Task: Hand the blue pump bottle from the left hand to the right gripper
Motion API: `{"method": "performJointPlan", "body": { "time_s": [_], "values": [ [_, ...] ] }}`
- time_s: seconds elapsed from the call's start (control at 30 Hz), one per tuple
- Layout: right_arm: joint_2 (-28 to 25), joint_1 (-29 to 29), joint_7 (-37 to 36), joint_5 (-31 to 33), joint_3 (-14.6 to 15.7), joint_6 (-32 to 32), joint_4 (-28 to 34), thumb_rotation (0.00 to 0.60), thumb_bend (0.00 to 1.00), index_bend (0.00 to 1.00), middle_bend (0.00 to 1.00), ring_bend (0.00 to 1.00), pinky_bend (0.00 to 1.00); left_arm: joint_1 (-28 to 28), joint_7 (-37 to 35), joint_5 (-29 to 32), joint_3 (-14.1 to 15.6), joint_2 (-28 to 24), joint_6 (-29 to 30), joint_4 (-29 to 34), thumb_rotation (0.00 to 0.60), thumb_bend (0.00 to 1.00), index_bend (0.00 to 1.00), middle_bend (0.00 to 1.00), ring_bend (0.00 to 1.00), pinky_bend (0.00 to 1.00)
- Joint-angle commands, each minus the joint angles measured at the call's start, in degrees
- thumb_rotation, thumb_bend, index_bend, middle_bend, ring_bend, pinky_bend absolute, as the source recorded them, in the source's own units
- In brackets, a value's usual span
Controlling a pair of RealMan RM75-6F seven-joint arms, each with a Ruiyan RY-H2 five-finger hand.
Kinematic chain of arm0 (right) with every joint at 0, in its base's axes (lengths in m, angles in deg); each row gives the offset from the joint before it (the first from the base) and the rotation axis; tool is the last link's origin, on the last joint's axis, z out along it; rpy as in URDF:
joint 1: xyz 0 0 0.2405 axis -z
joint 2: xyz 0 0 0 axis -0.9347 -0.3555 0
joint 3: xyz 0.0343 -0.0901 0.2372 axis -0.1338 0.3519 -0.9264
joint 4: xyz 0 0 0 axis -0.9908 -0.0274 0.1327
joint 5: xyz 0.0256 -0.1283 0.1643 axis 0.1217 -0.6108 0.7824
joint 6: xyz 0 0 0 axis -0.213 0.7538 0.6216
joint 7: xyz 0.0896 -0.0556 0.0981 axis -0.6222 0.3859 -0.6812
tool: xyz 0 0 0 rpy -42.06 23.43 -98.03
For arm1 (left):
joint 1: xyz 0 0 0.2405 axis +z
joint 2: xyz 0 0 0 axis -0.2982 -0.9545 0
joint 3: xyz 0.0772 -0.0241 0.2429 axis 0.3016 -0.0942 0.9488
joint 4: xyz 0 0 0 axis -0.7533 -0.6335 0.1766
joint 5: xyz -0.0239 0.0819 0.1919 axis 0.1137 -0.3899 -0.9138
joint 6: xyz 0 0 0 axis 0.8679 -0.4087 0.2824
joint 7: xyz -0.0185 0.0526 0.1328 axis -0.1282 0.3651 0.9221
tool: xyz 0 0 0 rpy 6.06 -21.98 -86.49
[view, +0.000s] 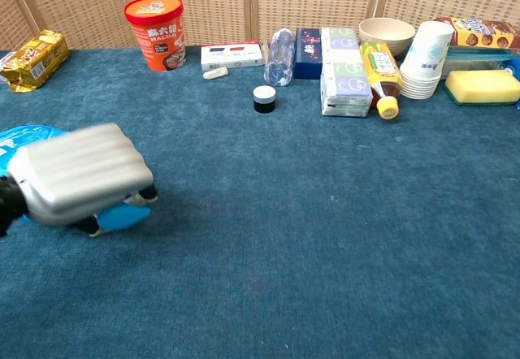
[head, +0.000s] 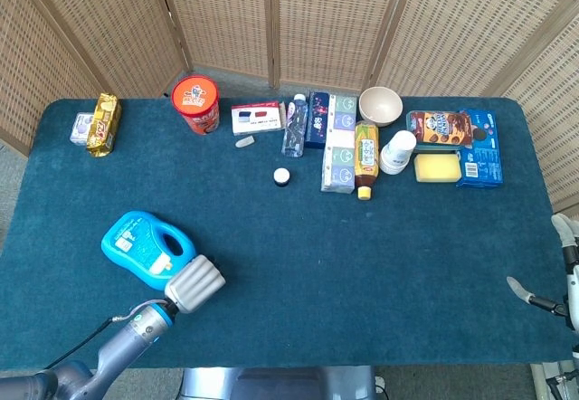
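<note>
Backdrop: wicker screen panels behind a blue cloth-covered table [head: 380,264].
Bottle: blue pump bottle [head: 145,248] lying on its side near the front left of the table, pump end under the left hand.
Left hand [view: 80,176]: fingers curled down over the bottle's neck and pump, gripping it; blurred in the chest view.
Right hand [head: 565,273]: only an edge visible at the far right, well apart from the bottle; fingers open.
Back row: red noodle cup [head: 196,102], bowl [head: 380,104], yellow sponge [head: 437,166].
</note>
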Motion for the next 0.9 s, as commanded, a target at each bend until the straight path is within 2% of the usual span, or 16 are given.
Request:
{"method": "performJointPlan", "body": {
  "time_s": [0.03, 0.23, 0.33, 0.53, 0.73, 0.83, 0.9],
  "values": [
    [0.04, 0.02, 0.09, 0.00, 0.03, -0.02, 0.04, 0.497, 0.00, 0.00, 0.05, 0.00, 0.00, 0.22, -6.64, -3.55, 0.65, -3.49, 3.63, 1.76, 0.600, 0.47, 0.73, 0.66, 0.60, 0.78],
    [0.14, -0.30, 0.15, -0.33, 0.43, 0.80, 0.24, 0.498, 0.00, 0.00, 0.05, 0.00, 0.00, 0.76, -18.83, -8.34, 0.35, -8.94, 10.02, 4.71, 0.600, 0.47, 0.76, 0.70, 0.64, 0.81],
    [0.23, -0.89, -0.39, -1.02, 1.01, 2.07, 0.26, 0.498, 0.00, 0.00, 0.06, 0.00, 0.00, 1.30, -26.32, -11.57, -0.88, -13.86, 15.58, 8.54, 0.600, 0.47, 0.76, 0.71, 0.65, 0.82],
    [0.64, -1.32, -1.02, -1.70, 1.32, 2.46, -0.12, 0.498, 0.00, 0.00, 0.07, 0.00, 0.00, 1.33, -33.18, -13.10, -2.23, -19.91, 18.81, 12.56, 0.600, 0.47, 0.77, 0.71, 0.66, 0.82],
    [0.85, -1.76, -1.80, -2.28, 1.68, 3.06, -0.31, 0.498, 0.00, 0.00, 0.07, 0.00, 0.00, 1.00, -39.53, -13.95, -3.41, -22.68, 20.72, 14.73, 0.600, 0.47, 0.77, 0.72, 0.66, 0.82],
    [0.55, -2.48, -5.43, -3.69, 2.22, 4.01, -0.37, 0.498, 0.00, 0.00, 0.07, 0.00, 0.00, 0.10, -45.83, -14.67, -3.92, -22.78, 21.26, 15.97, 0.600, 0.47, 0.77, 0.72, 0.66, 0.82],
    [-0.06, -3.70, -11.97, -6.48, 3.00, 5.03, -0.39, 0.498, 0.00, 0.00, 0.07, 0.00, 0.00, -1.46, -50.96, -13.83, -5.18, -22.17, 20.65, 17.01, 0.600, 0.47, 0.77, 0.72, 0.66, 0.82]
  ]
}}
